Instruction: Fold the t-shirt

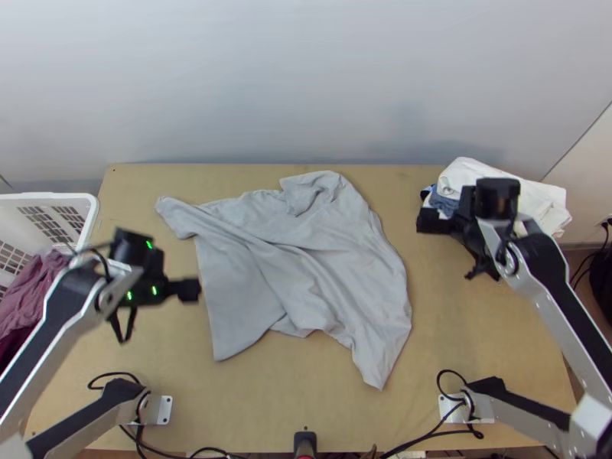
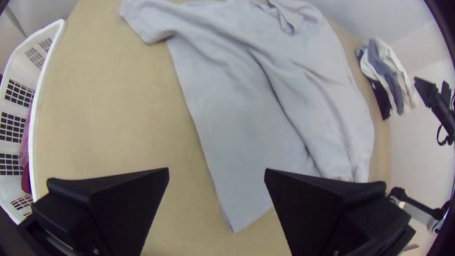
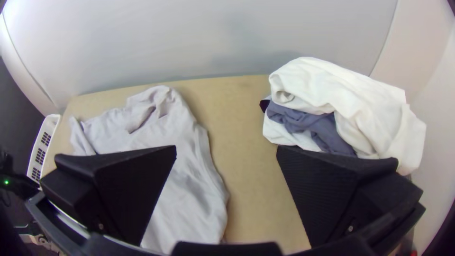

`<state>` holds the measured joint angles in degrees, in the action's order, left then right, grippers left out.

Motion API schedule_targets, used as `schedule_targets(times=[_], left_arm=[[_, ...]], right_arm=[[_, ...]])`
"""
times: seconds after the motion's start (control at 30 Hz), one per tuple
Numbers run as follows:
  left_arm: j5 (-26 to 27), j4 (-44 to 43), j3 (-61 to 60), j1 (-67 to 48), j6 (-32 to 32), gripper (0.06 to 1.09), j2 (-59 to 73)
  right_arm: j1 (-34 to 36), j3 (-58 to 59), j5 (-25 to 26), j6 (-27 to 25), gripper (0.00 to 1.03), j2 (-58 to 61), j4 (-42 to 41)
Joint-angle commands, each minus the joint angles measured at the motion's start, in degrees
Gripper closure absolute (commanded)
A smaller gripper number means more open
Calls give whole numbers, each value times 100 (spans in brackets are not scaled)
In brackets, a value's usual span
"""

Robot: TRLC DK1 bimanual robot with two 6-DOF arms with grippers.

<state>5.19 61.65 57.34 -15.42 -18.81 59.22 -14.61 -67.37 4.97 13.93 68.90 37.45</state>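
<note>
The t-shirt [image 1: 344, 268] (light grey) is laid out in the middle of the desk [image 1: 291, 409], loosely spread and badly wrinkled. A long ridge of cloth is run diagonally from the far left end toward the near side, and the far end is bunched up around what looks like the neck opening. Two uneven points of cloth are turned toward the near edge, the right-hand one narrower.

The left pincer [image 1: 149, 292] is held wide open, fingers well spread, just beside the shirt's left side. In the left wrist view, a straight cloth edge is seen between the fingers; whether any cloth is touched cannot be told. The right pincer [image 1: 470, 226] is also held wide open, at the far right, by the near left part of a clothes pile [image 3: 350, 104]; contact cannot be told there either. The shirt is left well apart from it.

The pile is made up of white cloth, a blue-grey piece and something black, loosely stacked. A white basket [image 1: 90, 208] with grid-like openings is placed at the left edge of the desk, with purplish clothes [image 1: 34, 287] held inside. Black cables [image 1: 436, 433] are strung along the near edge, around the arms' bases.
</note>
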Motion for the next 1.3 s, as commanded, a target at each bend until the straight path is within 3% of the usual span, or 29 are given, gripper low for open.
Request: schedule_targets(times=[0.0, 0.33, 0.6, 0.77, 0.9, 1.13, 1.27], left_arm=[[8, 515, -900, -1227, -431, 11, -675], [17, -109, -1515, -2035, -712, 11, -271], [17, -795, -1762, -2791, -1116, 11, 415], [26, -1006, -1920, -3090, -1231, 20, 591], [26, -1410, -2148, -3037, -1248, 41, 608], [-203, -1638, -2219, -3020, -1318, 102, 397], [-264, -821, -1920, -2677, -1090, 104, 37]], right_arm=[[-130, 515, -31, 74, 4, -808, 430], [-587, 1306, -286, 136, 4, -1468, 1098], [-613, 1578, -286, 136, 4, -1635, 1177], [-666, 1649, -365, 136, 4, -1608, 1317], [-745, 1763, -471, 145, 4, -1582, 1396], [-754, 1789, -462, 145, 4, -1353, 1291], [-754, 1816, -471, 145, 4, -1257, 1212]])
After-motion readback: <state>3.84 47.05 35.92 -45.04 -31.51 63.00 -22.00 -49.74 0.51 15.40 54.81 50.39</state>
